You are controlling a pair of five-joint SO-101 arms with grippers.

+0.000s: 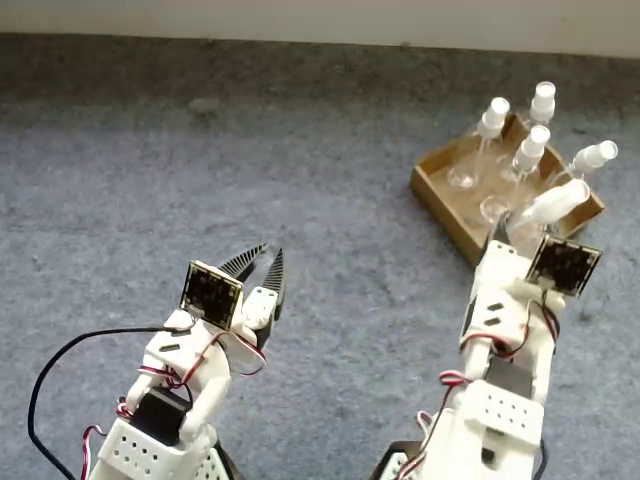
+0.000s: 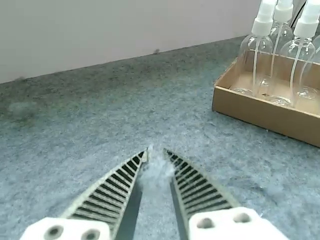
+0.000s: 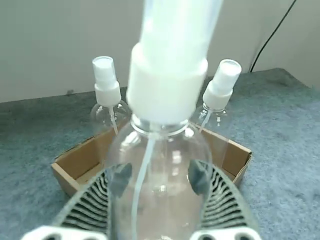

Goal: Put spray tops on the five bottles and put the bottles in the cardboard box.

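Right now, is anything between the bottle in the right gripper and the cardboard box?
Nothing visible. The right gripper holds the bottle right at the cardboard box's near edge. The four bottles already inside stand toward the far side, so the near part looks free, though the arm hides some of it.

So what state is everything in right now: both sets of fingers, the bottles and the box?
left gripper: fingers slightly open, holding nothing.
right gripper: fingers shut on the held bottle.
held bottle: spray top on, tilted, at the box's near edge.
four other bottles: spray tops on, standing in the box.
cardboard box: open-topped, partly filled.
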